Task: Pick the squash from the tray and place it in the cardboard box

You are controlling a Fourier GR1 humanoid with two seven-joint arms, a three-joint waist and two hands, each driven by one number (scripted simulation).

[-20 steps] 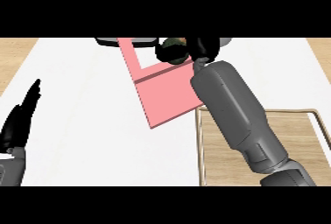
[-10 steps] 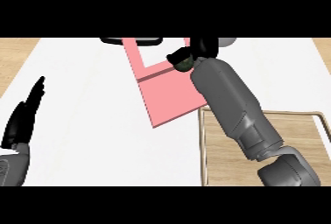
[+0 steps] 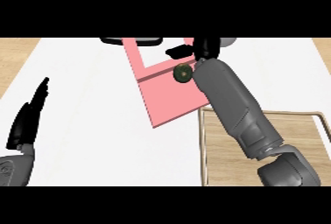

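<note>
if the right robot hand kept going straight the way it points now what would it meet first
Probably the far part of the pink box; the right robot hand already sits over its top end, the squash just below. Depth is unclear.

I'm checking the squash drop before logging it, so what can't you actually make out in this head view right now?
- Cardboard box: pink flaps show; its far part is cut by the view's upper edge, and the right forearm covers one side.
- Squash: small, dark and round, it shows whole beside the wrist; it is apart from the hand, so released.
- Right hand: mostly at the upper edge; fingers unreadable.
- Tray: largely behind the forearm.
</note>
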